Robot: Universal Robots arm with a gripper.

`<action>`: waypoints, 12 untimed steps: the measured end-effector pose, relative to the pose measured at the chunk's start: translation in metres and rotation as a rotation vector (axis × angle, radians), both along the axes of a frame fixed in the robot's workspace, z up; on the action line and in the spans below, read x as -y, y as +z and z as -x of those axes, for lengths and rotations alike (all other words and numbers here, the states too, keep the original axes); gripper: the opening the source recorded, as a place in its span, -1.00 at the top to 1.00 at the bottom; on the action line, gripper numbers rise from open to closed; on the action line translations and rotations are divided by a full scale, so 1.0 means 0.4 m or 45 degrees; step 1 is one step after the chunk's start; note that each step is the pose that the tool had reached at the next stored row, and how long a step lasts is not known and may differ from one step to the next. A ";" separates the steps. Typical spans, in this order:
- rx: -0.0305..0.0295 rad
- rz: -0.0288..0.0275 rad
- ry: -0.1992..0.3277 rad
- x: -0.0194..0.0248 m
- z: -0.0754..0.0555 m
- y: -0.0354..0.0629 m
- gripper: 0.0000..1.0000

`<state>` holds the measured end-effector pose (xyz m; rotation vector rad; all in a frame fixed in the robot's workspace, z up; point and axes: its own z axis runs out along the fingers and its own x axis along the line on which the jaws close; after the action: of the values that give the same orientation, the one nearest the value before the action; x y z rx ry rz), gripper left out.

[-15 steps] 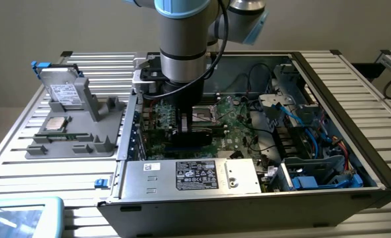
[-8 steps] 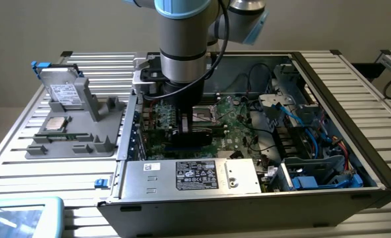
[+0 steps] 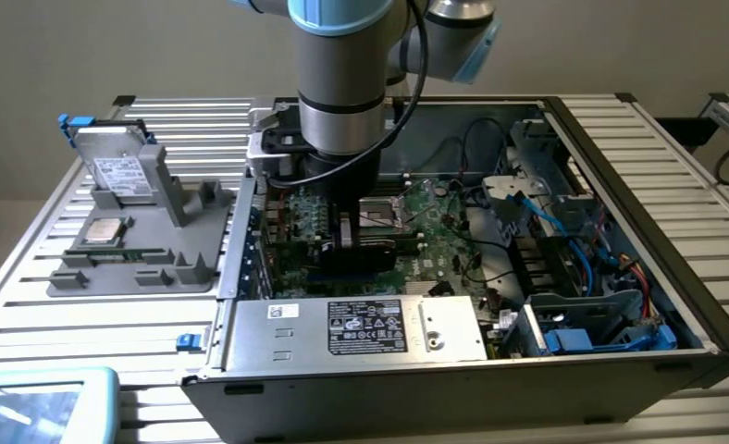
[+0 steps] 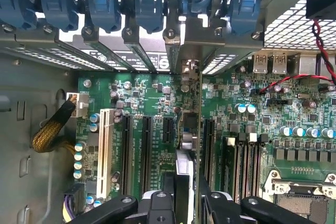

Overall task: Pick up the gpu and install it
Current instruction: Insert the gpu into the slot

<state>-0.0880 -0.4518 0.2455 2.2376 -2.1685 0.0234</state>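
The gpu (image 4: 185, 145) stands on edge between my fingers, seen edge-on, in line with the black expansion slots (image 4: 146, 150) of the green motherboard (image 4: 157, 95). Its metal bracket end (image 4: 185, 69) reaches the rear slot openings of the case. My gripper (image 4: 184, 205) is shut on the card, one black finger (image 4: 157, 205) on each side. In the exterior view the gripper (image 3: 350, 242) is low inside the open computer case (image 3: 661, 231), with the card's black cooler (image 3: 367, 254) just over the board. Whether the card sits fully in its slot I cannot tell.
A grey parts holder (image 3: 142, 268) at the exterior view's left carries a silver hard drive (image 3: 117, 171), a processor (image 3: 103, 229) and a memory stick (image 3: 108, 246). Inside the case are the power supply (image 3: 377, 324), the processor socket (image 4: 299, 187), blue cables (image 3: 586, 231) and a yellow-sleeved cable (image 4: 50, 132).
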 end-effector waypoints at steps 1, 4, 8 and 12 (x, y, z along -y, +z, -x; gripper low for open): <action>0.0000 0.0000 0.000 0.000 0.000 0.000 0.46; 0.0000 0.0001 0.000 0.000 0.000 0.000 0.46; 0.0000 0.0000 0.000 0.000 0.001 -0.001 0.46; -0.0004 -0.0001 0.000 0.000 -0.001 -0.001 0.46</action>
<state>-0.0877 -0.4518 0.2452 2.2372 -2.1687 0.0229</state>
